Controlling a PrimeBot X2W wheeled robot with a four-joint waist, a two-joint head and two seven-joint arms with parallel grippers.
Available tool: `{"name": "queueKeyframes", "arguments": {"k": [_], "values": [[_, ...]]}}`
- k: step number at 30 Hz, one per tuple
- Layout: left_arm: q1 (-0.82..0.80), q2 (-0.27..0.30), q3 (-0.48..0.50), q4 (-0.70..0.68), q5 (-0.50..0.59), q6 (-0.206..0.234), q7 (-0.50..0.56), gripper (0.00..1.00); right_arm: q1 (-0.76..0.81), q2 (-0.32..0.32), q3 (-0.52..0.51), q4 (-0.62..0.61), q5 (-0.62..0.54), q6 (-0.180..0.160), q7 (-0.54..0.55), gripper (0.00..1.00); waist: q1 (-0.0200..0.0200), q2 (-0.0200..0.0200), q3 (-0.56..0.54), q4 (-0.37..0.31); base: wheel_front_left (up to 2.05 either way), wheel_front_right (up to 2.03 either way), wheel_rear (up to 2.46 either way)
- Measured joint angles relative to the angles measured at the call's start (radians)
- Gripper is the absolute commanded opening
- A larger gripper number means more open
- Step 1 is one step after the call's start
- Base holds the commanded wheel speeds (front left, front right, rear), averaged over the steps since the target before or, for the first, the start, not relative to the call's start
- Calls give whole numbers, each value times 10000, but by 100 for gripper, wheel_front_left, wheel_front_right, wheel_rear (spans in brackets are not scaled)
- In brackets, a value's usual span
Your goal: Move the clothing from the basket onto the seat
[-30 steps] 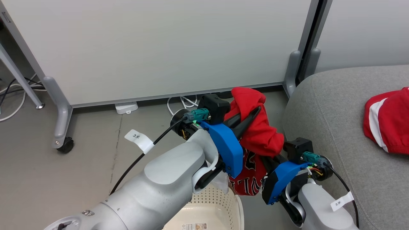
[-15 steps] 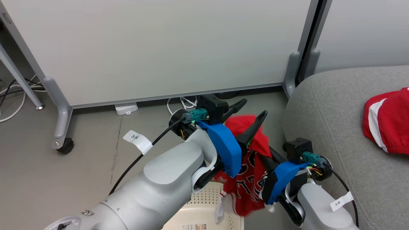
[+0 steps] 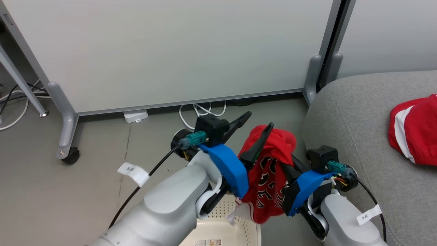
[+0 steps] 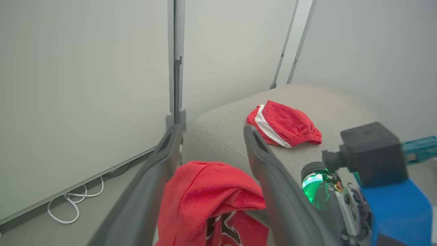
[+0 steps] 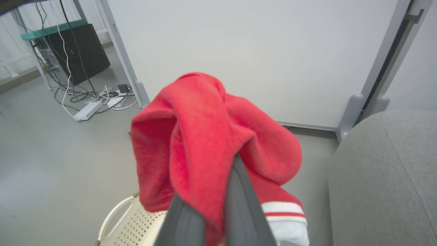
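Only the right jaws grip the red garment (image 3: 269,178) over the basket (image 3: 218,210).

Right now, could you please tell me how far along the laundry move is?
Done: one pair of red white-striped shorts lies on the grey sofa. In hand: the red lettered jersey hangs from the shut fingers of the right gripper above the laundry basket, short of the sofa; the left gripper stands open around its top fold. Left: carry the jersey over to the sofa and release it.
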Motion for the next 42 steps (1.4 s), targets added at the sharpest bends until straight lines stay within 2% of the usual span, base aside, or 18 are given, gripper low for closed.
{"name": "queueKeyframes", "arguments": {"k": [4,10,16,21,32,42], "values": [[1101,443,1218,-968,1204,303,-6,100,10,-46,-69,-115,-4,0,-52,0,0,-1,27,39,0,0,0],[3057,884,3089,-2366,2953,483,-12,100,40,-90,-159,-263,-12,0,-77,0,0,-1,97,47,0,0,0],[4750,1051,4560,-3442,4834,401,-10,100,72,-107,-228,-357,-36,0,-86,0,0,0,160,48,0,0,0],[5898,986,5787,-3988,5883,213,-10,100,111,-121,-280,-389,-36,0,-88,0,0,0,149,26,0,0,0],[7711,706,7770,-4470,6974,-224,-10,100,240,-125,-318,-470,-36,0,-90,0,0,0,100,-132,0,0,0],[7930,535,7917,-4604,7120,-274,-10,100,274,-136,-499,-531,-77,0,-88,0,0,-1,133,-233,0,0,0]]}}
